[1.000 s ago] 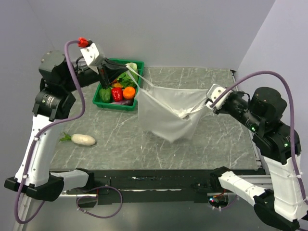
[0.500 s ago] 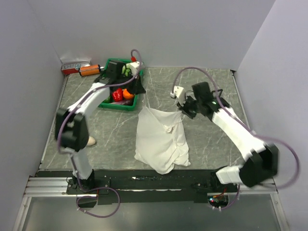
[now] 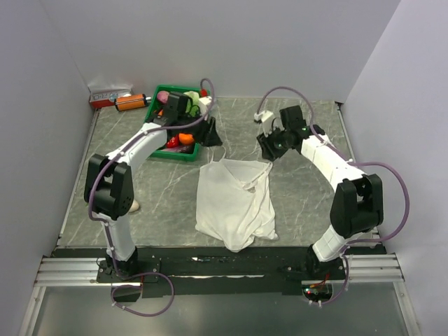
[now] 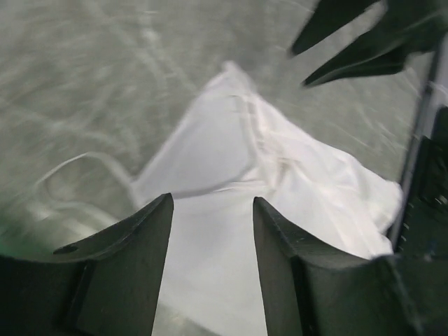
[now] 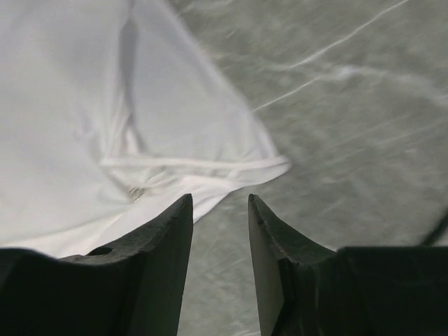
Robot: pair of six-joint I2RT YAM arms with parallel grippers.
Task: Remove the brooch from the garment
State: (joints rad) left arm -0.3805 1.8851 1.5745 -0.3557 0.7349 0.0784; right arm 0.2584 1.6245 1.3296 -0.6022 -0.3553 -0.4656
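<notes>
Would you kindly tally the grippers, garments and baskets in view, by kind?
Grippers: 2, the left gripper and the right gripper
White garment: 1
Green basket: 1
Total: 4

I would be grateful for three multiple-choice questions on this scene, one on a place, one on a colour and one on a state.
1. Where is the garment? A. lying on the table B. hung on the back wall C. folded on a shelf
2. What colour is the basket? A. blue B. green C. yellow
3. How are the left gripper and right gripper? A. both open, empty B. both shut on cloth C. one open, one shut
Answers: 1 A, it lies spread on the marbled top; 2 B, its rim is green; 3 A, each wrist view shows fingers apart, gripping nothing.
</notes>
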